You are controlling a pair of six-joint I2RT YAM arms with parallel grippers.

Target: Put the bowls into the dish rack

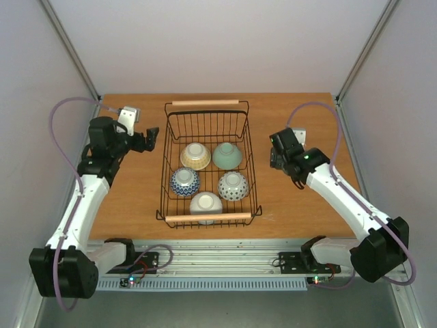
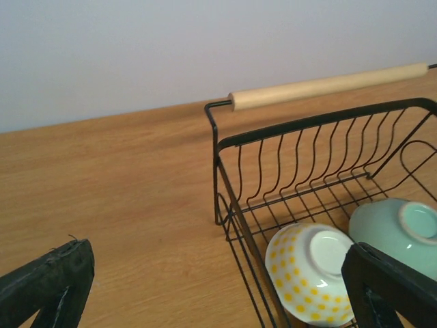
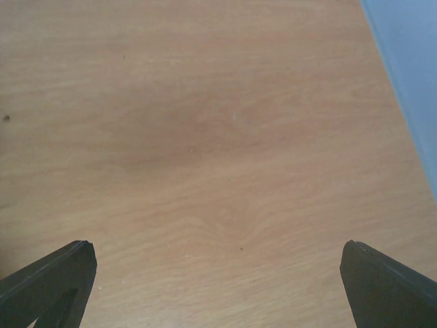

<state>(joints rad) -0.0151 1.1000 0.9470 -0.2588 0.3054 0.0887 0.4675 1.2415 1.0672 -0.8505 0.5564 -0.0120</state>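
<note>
Left gripper (image 1: 149,139): jaws wide apart, empty, just beside the dish rack (image 1: 166,154) at its left wall.
Rack long axis runs near-to-far.
All five bowls (image 1: 195,156) sit inside it, upturned.
Right gripper (image 1: 275,152): wide apart, empty, off the rack's right wall.
Left arm slightly nearer; nothing appears left to load.

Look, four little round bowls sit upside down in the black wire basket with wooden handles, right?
Not four, five. The top view shows five upside down in the black wire basket with wooden handles: the cream-tan ceramic bowl, the pale green bowl, the blue-patterned bowl, the dark-dotted white bowl and the plain whitish bowl.
</note>
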